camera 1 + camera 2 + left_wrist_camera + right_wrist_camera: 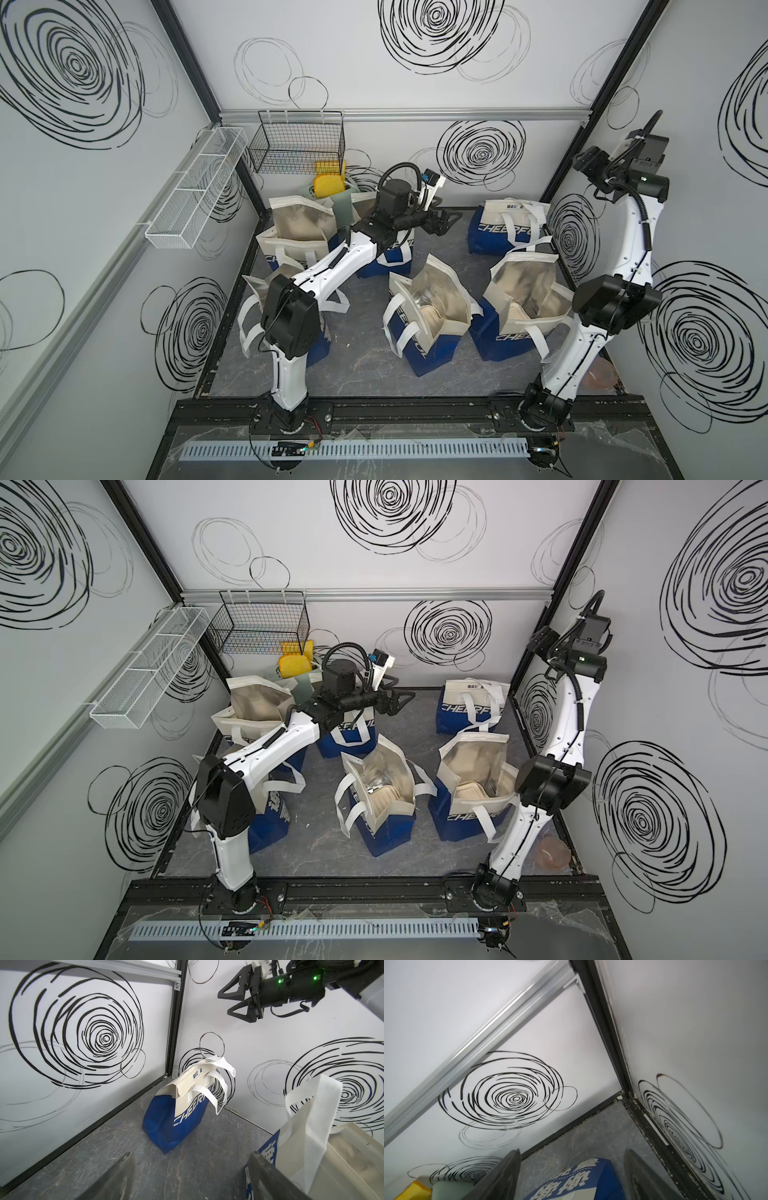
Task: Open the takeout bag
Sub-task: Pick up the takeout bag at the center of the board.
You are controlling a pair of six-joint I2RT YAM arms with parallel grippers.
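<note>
Closed takeout bag (pixel 505 226) stands upright at the one o'clock corner of the table (pixel 365 365). Left gripper (pixel 451 220) is at twelve o'clock, near the bag but apart from it, jaws wide and empty. Right gripper (pixel 224 1004) is raised above the bag, jaws wide and empty.

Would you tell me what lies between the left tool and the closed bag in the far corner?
Only bare floor lies between the left tool and the closed bag, as both top views and the left wrist view show.

Six takeout bags (pixel 428 316), two wire baskets (pixel 297 143) — and two robot arms (pixel 332 266).
</note>
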